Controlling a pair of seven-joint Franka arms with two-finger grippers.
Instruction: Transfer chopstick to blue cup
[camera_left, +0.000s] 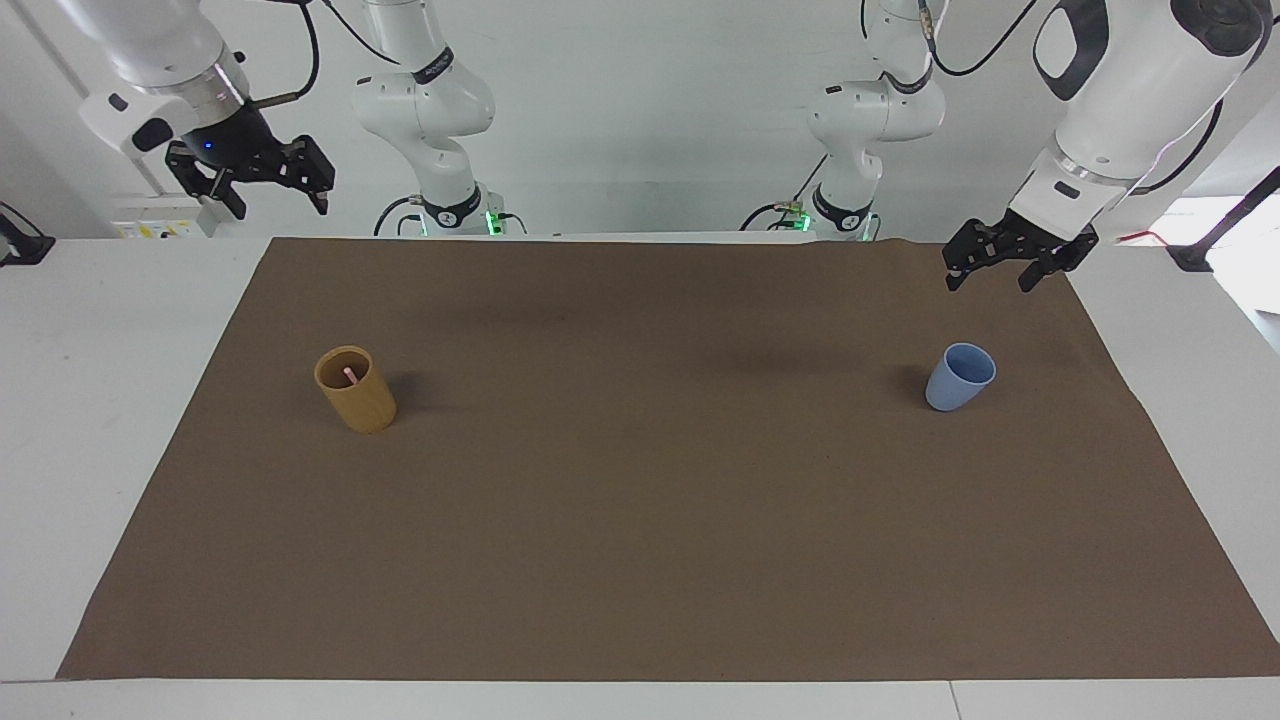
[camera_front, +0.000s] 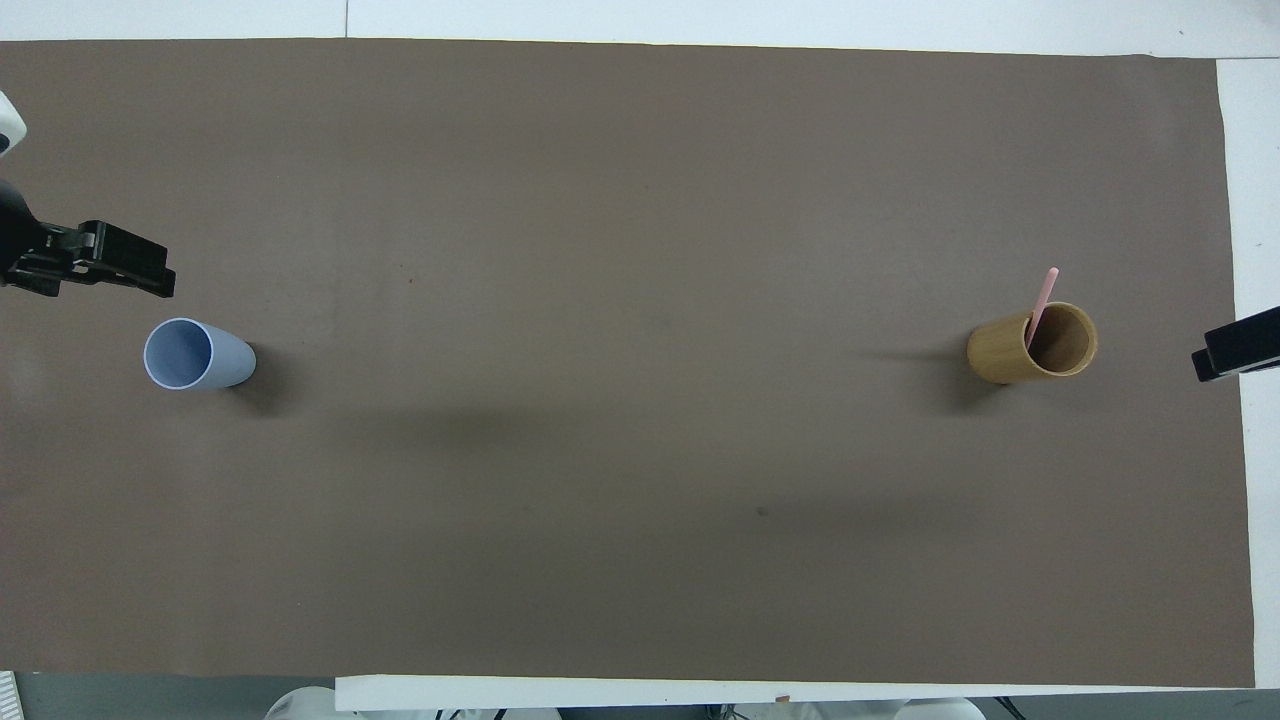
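You have two cups standing on one brown paper mat (camera_left: 640, 520): one small light blue plastic tumbler (camera_left: 959, 377) and one larger tan-yellow cylindrical cup (camera_left: 356, 389). You can count one thin pale pink chopstick (camera_front: 1042, 300), which stands in the tan-yellow cup. You also have two robot arms, each carrying one black two-finger gripper, so two grippers in all.

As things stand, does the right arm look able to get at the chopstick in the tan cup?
Probably yes. The right gripper hangs open in the air at that end; the chopstick sticks out of the upright tan cup, with nothing near it.
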